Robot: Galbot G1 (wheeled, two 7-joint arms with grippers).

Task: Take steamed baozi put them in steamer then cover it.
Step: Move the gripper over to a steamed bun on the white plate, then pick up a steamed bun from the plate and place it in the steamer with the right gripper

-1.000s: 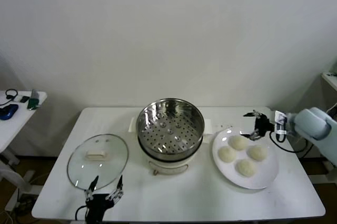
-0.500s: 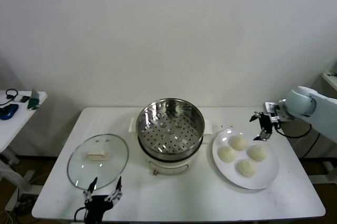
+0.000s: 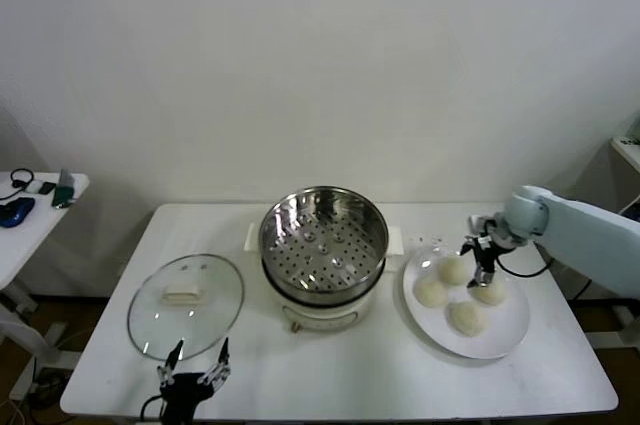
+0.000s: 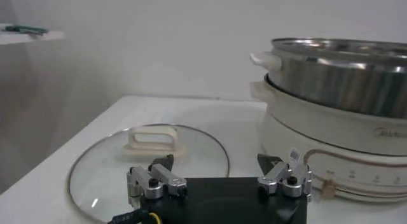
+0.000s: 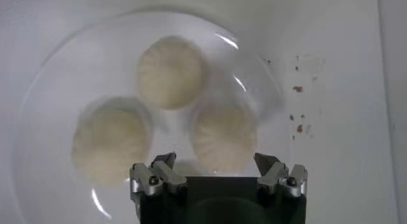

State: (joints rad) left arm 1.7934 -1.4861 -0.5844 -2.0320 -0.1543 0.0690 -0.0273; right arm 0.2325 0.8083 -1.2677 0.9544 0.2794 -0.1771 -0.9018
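A: What's on the white table [image 3: 350,365]?

B: Four steamed baozi [image 3: 431,291] on a plate [image 3: 505,341], right of the uncovered steamer [image 3: 323,233]; the cover [image 3: 186,304] lies left.

A: The grippers?

B: The right gripper [image 3: 477,256] hangs spread above the buns, empty; the left gripper [image 3: 198,363], also spread, sits near the cover.

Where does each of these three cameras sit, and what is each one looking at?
Head view: from the robot's head, down at the table, steamer, glass lid and plate of buns; both arms show.
Left wrist view: on the left arm, low, facing the lid and steamer; its open jaws show.
Right wrist view: on the right arm, straight down on the buns; its open jaws show.
Shared: lid and steamer (head, left wrist); buns (head, right wrist).
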